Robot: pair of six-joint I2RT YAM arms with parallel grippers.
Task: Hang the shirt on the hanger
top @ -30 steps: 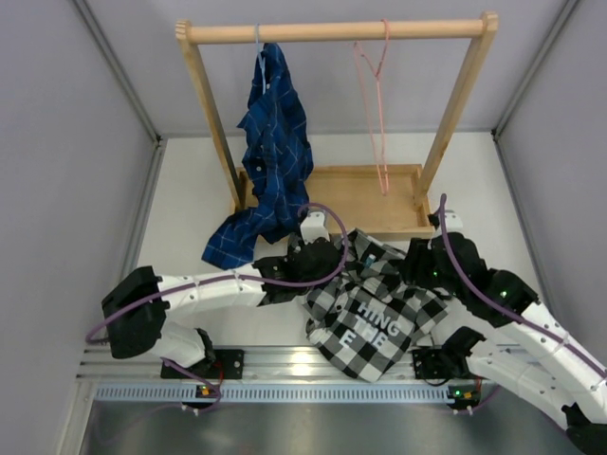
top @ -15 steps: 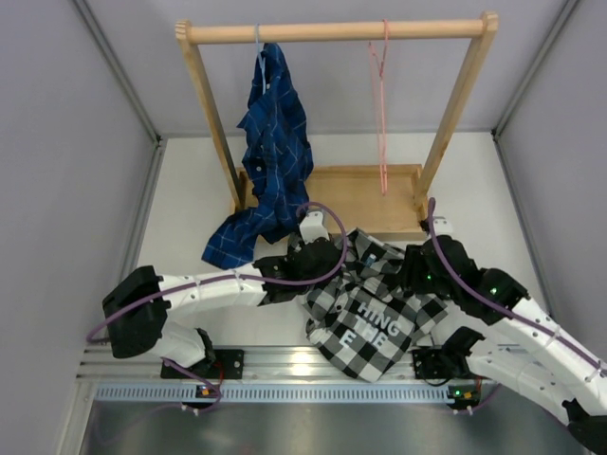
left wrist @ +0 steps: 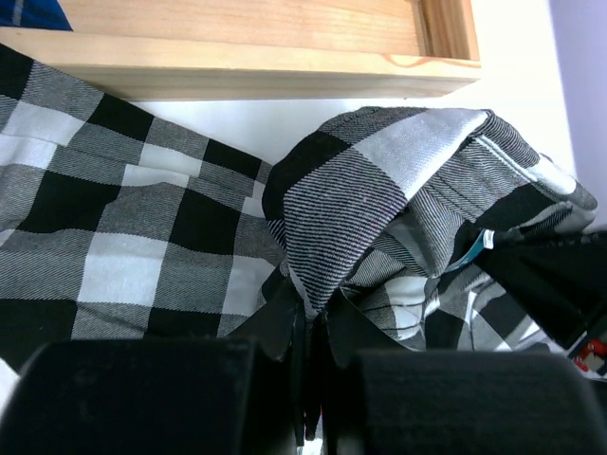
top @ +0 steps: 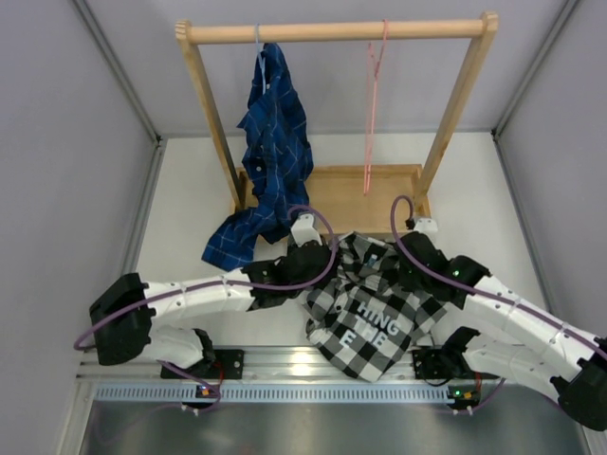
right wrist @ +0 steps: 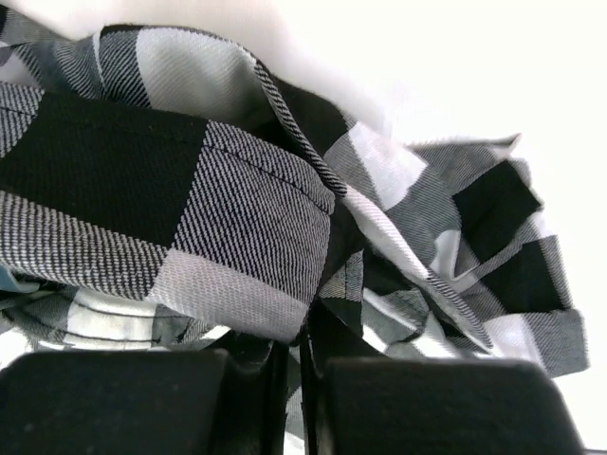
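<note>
Dark blue plaid shirt [top: 275, 152] is seen at the left of the wooden rack [top: 332, 31], hung from the rail on a pale hanger [top: 260, 43]; its lower end is draped over the left edge of the wooden base [top: 341, 199] and down onto the white table [top: 180, 209].

Below it, the left gripper [top: 321, 258] is stretched out to the left edge of the shirt [top: 379, 313]. In the left wrist view its jaws are pressed together, and a fold of the checked cloth [left wrist: 142, 218] is pinched between them at the left gripper [left wrist: 308, 327], with the fabric raised into a hump just above the tips. The front rim of the wooden base [left wrist: 237, 66] is seen just behind the cloth.

The shirt is spread crumpled on the table between the two arms, in front of the base, with the white block letters turned upward on the checked cloth. It is not placed on any hanger.

The hanger [top: 368, 142], pink and thin, is hung from the rail right of the middle, well apart from the shirt, and nothing is carried on it.

At the right, the right gripper [top: 410, 270] is set on the right upper edge of the shirt. In the right wrist view the jaws are closed at the right gripper [right wrist: 302, 332], and a thick fold of the checked fabric [right wrist: 190, 190] is clamped between them.
</note>
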